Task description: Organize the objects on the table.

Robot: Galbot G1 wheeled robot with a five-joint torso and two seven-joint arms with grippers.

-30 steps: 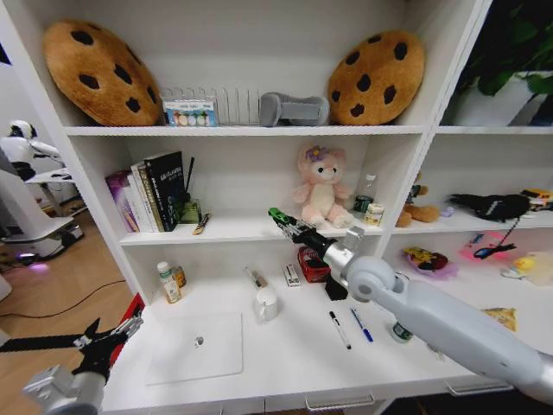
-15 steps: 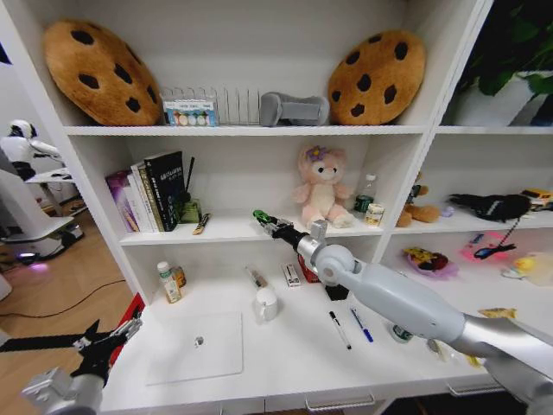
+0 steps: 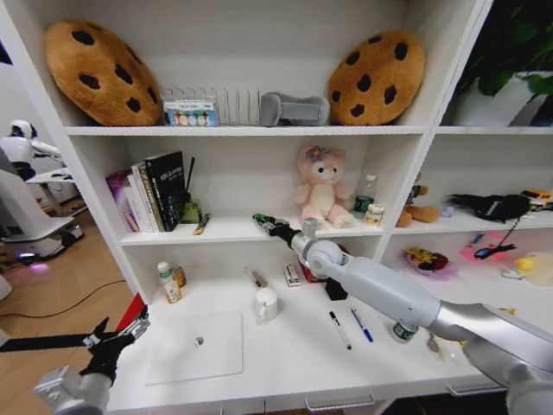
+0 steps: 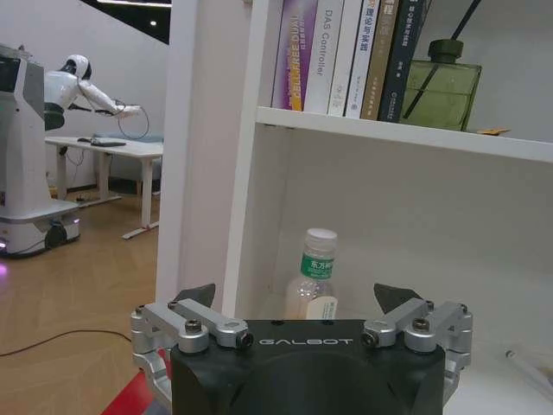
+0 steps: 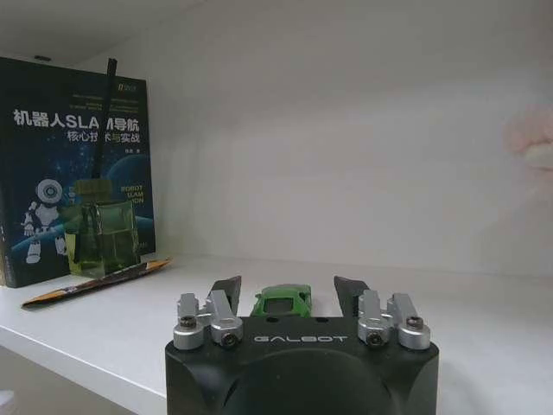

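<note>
right gripper (image 3: 263, 221): extended over the middle shelf (image 3: 233, 230); fingers (image 5: 226, 292) set narrowly apart with the green toy car (image 5: 282, 300) seated between them; actual contact cannot be confirmed from the wrist view.
car position: on or just above the shelf board, well apart from the books (image 3: 155, 190) and the green diffuser bottle (image 5: 102, 238), nearer the pink plush (image 3: 320, 187).
car axis: long axis lies in line with the fingers, running toward the back wall; which end leads is hard to tell.
shelf room: bare white board on both sides of the car; back wall behind; a pencil (image 5: 95, 283) lies flat beside the diffuser bottle.
left gripper (image 3: 121, 335): held low off the desk's (image 3: 294, 354) left edge, fingers spread wide, nothing held; a small bottle (image 4: 314, 281) is seen ahead of it.
desk top: silver laptop (image 3: 195, 347) flat near the front-left; black pen (image 3: 340, 329) and blue pen (image 3: 361, 325) lie side by side, long axes running front to back; white mug (image 3: 267, 304) between laptop and pens.
</note>
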